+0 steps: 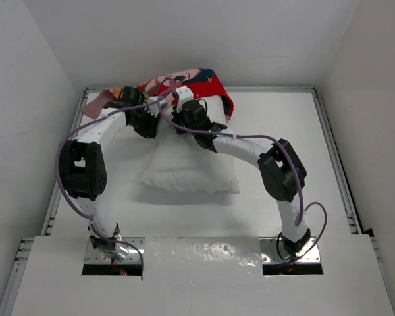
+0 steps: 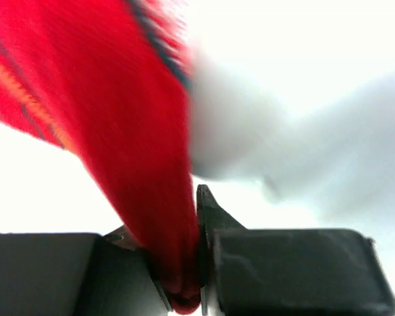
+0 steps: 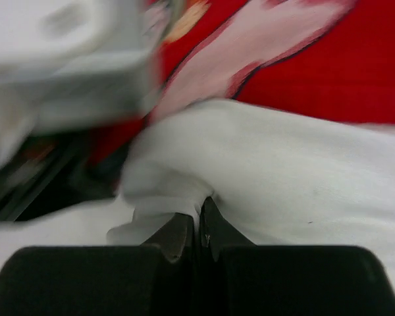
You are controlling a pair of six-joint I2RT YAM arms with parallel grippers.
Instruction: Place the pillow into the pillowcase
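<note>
The white pillow point(image 1: 191, 168) lies mid-table, its far end under the red printed pillowcase point(image 1: 184, 82) at the back. My left gripper point(image 1: 141, 99) is shut on a bunched red fold of the pillowcase point(image 2: 151, 164), which runs up out of the jaws in the left wrist view. My right gripper point(image 1: 181, 105) is shut on a pinch of the pillow's white cloth point(image 3: 283, 171) at its far edge. The red pillowcase with a pink figure point(image 3: 303, 46) lies just beyond that in the right wrist view.
A pinkish flap of the pillowcase point(image 1: 99, 102) hangs over the back left of the table rim point(image 1: 72, 131). White walls close in on three sides. Both arms point(image 1: 276, 171) arch over the table's sides, trailing purple cables.
</note>
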